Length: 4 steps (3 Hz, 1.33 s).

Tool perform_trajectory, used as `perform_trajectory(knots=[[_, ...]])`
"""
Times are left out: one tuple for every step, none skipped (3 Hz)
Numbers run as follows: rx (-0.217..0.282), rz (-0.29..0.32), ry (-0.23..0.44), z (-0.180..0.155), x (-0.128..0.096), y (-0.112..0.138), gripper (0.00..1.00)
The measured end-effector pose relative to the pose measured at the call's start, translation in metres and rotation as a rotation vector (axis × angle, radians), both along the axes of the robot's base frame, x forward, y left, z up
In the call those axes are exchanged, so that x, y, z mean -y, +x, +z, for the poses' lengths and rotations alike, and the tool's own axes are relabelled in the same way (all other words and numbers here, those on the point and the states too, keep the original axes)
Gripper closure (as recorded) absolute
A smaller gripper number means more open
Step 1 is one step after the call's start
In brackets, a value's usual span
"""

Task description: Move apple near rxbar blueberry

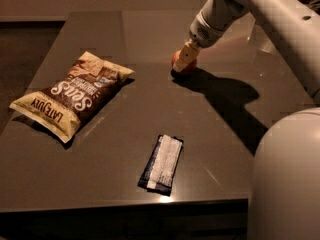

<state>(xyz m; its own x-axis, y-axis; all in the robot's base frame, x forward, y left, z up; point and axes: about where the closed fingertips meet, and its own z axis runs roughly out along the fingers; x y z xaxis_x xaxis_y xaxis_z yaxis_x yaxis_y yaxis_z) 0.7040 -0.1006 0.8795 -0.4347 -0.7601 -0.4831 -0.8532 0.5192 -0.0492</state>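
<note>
The gripper [184, 59] hangs at the apple [192, 66], well apart from the rxbar blueberry [161, 164] lying nearer the camera.
</note>
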Motion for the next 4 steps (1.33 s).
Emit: perform_trajectory(knots=[[0.004, 0.005, -0.004, 0.002, 0.001, -0.002, 0.61], [0.026, 0.038, -0.008, 0.013, 0.000, -0.021, 0.84], [0.073, 0.089, -0.013, 0.031, 0.001, -0.059, 1.00], [0.079, 0.157, -0.025, 0.028, 0.000, -0.112, 1.00]])
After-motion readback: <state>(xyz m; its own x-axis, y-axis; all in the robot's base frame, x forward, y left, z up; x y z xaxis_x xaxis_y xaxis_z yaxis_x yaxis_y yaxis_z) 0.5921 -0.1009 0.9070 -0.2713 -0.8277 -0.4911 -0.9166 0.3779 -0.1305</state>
